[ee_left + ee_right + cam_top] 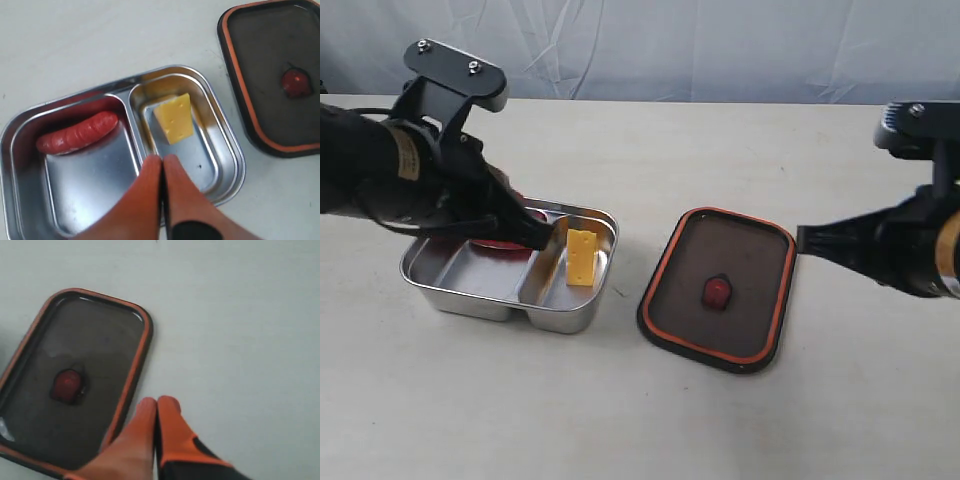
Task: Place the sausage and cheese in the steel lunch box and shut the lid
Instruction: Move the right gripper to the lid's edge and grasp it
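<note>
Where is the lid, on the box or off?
Off. The lid lies flat on the table beside the box, which stands open with the sausage and cheese showing inside.

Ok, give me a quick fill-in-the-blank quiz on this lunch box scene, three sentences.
1. The box compartment next to the sausage holds the ____.
2. The lid lies on the ____, beside the box.
3. The left hand is ____ and holds nothing.
Missing words: cheese; table; shut.
</note>
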`<state>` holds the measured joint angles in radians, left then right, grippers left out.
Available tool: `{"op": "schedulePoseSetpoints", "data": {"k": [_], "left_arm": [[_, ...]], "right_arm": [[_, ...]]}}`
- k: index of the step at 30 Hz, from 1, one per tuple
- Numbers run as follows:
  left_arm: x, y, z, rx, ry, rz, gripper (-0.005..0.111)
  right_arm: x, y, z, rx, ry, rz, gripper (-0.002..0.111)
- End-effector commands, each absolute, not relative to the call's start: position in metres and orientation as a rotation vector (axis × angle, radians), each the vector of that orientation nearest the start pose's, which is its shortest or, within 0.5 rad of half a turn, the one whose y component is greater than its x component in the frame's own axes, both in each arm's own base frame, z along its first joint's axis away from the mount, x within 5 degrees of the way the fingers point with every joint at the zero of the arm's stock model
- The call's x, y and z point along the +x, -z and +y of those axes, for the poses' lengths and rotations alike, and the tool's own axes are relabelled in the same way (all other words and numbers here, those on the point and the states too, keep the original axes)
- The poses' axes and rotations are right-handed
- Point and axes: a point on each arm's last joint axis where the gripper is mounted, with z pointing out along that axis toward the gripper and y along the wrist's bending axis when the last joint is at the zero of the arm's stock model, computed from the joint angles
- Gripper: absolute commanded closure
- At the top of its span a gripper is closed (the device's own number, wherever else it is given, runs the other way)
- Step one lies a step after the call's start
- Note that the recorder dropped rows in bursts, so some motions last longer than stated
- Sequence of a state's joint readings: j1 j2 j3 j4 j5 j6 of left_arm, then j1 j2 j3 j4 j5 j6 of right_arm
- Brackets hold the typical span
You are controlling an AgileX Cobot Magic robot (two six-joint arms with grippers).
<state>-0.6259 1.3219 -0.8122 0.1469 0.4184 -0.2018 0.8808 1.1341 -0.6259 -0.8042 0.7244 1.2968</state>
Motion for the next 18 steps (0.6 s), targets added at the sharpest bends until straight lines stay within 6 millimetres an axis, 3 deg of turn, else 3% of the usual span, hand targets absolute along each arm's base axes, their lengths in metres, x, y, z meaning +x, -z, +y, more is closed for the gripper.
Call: {"op": "schedulePoseSetpoints", "data": {"k": [1, 7, 14, 18], "left_arm": [[0.198, -0.255, -0.135, 0.622, 0.25, 2.357, 0.106], [0.18, -0.253, -0.123, 0.608, 0.262, 2.365, 0.106], [0.176, -0.259, -0.12, 0.593, 0.281, 2.344, 0.106], [0.176, -0.259, -0.121, 0.591, 0.284, 2.344, 0.106]], "right_arm": [[0.199, -0.248, 0.141, -0.128, -0.1, 2.442, 0.109], [0.25, -0.237, 0.14, -0.265, -0.047, 2.646, 0.106], [0.296, -0.205, 0.131, -0.244, -0.009, 2.914, 0.063], [0.309, -0.185, 0.144, -0.209, -0.121, 2.96, 0.061]]}}
